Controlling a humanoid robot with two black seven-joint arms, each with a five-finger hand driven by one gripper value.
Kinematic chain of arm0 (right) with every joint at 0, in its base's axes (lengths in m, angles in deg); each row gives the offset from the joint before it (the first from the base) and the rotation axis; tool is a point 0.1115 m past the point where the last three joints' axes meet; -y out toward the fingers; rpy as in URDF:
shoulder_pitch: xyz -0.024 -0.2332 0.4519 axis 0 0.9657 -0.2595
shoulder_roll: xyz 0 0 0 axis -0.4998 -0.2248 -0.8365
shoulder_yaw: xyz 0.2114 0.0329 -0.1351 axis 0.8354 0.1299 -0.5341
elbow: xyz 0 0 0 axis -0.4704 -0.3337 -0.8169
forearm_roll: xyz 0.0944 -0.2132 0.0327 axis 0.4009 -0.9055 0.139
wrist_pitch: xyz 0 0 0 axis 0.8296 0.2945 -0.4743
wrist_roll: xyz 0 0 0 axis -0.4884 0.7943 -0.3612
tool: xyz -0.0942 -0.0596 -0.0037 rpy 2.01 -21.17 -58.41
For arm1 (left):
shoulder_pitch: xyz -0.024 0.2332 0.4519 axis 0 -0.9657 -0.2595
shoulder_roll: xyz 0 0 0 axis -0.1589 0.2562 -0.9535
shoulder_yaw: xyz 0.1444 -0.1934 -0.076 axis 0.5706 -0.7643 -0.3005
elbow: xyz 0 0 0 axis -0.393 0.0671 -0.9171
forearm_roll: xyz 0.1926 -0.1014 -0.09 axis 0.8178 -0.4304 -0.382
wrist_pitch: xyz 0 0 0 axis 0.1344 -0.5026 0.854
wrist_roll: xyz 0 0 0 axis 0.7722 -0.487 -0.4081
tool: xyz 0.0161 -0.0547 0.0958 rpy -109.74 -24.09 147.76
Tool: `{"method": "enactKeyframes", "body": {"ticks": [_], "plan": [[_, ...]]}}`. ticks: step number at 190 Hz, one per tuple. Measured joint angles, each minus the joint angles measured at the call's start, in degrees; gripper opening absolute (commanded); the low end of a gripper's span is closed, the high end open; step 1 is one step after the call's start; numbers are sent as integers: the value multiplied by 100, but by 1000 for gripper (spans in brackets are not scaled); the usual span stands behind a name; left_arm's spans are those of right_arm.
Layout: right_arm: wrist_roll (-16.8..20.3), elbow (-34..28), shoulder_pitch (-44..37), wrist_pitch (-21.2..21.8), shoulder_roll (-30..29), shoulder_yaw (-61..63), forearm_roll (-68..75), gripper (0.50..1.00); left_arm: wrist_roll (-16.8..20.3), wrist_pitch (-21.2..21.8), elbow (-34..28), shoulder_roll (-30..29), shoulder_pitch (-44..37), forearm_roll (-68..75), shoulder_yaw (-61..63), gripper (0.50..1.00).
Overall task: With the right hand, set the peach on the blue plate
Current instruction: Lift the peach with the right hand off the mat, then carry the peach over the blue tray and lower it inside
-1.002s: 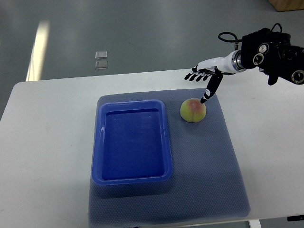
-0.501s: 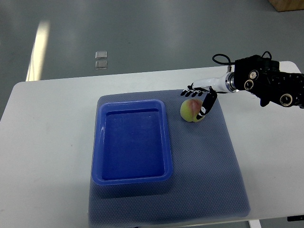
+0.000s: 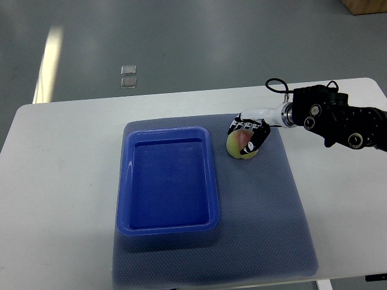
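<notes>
Nearest me lies the front edge of the grey mat (image 3: 242,241), spread over the white counter (image 3: 60,181), with nothing on that stretch. Further in, on the mat's left half, sits the blue plate (image 3: 124,199), a deep rectangular tray with raised walls, and it holds nothing yet. Just beyond its far right corner the peach (image 3: 240,147) rests on the mat, near the tray but not touching it.

My right hand (image 3: 248,130) comes in from the right edge and sits over the top of the peach, fingers curled down its far and upper side, thumb on the right flank. I judge the grasp to be closing but shallow: I cannot tell whether anything reaches under the fruit.

The risks as I see them: a round, smooth peach pinched only from above may squirt out toward the tray or roll off along the mat when I lift. Squeezing harder could bruise it. Carrying it low, I might clip the tray's raised wall.
</notes>
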Motion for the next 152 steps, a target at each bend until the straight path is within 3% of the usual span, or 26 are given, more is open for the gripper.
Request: {"method": "enactKeyframes", "body": {"ticks": [61,91,120,132,152], "plan": [[-56,-1035,-1513,739,1144,137,785,500,-2,-1,-12,0,0,-2,0,1000],[-52,-1513,-1868,917,1468,127,978,500,-1,0,12,0,0,-3,9,1000],[-67,-1743,-1796,433,1088,88,1105,500,0,0,31,0,2,-3,9,1000],[-75,-1734,-1686,33,693,1,1145,500,-1,0,30,0,0,-3,10,1000],[-107,-1569,-1494,-262,9,-168,1170,500,0,-1,14,0,-1,-2,10,1000]]}}
